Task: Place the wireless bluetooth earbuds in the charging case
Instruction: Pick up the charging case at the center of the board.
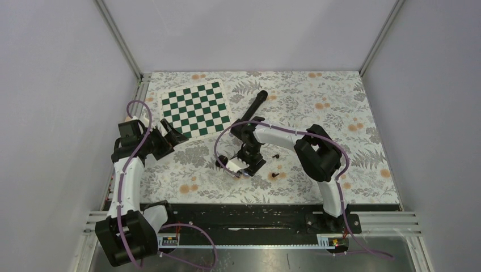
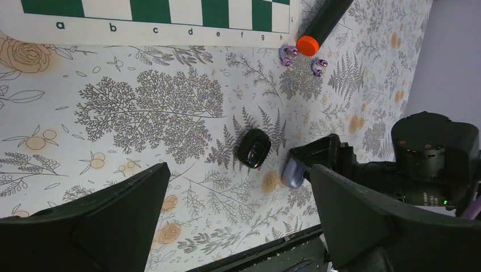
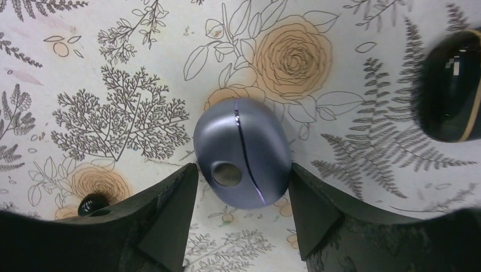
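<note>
Evidently the right gripper (image 3: 243, 170) brackets the closed purple case (image 3: 243, 150) to steady it for opening, its fingers narrowed until they touch both sides. That arm reaches left, wrist tipped steeply down. Purple earbuds (image 2: 288, 55) lie far off by the marker (image 2: 320, 25), and black earbuds (image 1: 276, 175) lie just right of the gripper. The left gripper (image 2: 238, 170) hovers wide open and empty to the left of the black case (image 2: 253, 148).

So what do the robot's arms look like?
Both arms are alike: the left arm and right arm have white tube-like segments joined by chunky black joints. A thin purple cable loops along each. The jaws are matte black wedges.
</note>
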You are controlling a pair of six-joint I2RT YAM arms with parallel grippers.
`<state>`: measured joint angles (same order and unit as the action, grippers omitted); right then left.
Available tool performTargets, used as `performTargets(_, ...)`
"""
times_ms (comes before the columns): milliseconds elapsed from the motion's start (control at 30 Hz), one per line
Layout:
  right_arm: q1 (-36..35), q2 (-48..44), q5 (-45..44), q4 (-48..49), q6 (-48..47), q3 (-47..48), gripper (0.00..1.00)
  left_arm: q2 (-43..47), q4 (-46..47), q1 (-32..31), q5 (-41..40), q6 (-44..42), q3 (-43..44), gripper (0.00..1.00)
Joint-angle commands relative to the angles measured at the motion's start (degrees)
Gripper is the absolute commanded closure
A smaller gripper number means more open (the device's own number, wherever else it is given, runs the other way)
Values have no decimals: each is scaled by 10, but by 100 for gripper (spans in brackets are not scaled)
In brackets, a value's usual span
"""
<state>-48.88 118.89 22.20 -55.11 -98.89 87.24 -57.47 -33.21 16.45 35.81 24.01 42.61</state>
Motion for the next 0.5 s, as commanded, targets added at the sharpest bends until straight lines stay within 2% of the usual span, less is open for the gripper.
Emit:
performTargets(0, -10, -17, -7, 34, 37, -26, 32, -8, 31, 3, 17, 11, 10, 2)
performTargets(67, -14, -15, -7, 37, 50, -30, 35, -9, 32, 3, 18, 12, 10, 2)
performTargets(233, -17, -25, -9, 52, 103, -29, 55, -14, 37, 3, 23, 13, 10, 3)
performTargets(300, -16, -44, -22, 68, 154, -30, 64, -19, 47, -7, 22, 13, 11, 5)
performTargets(367, -13, -80, -29, 94, 215, -35, 69, -25, 58, -32, 16, 8, 21, 7)
performTargets(467, 1, -158, -36, 150, 350, -40, 76, -44, 76, -88, 12, -11, 55, 8)
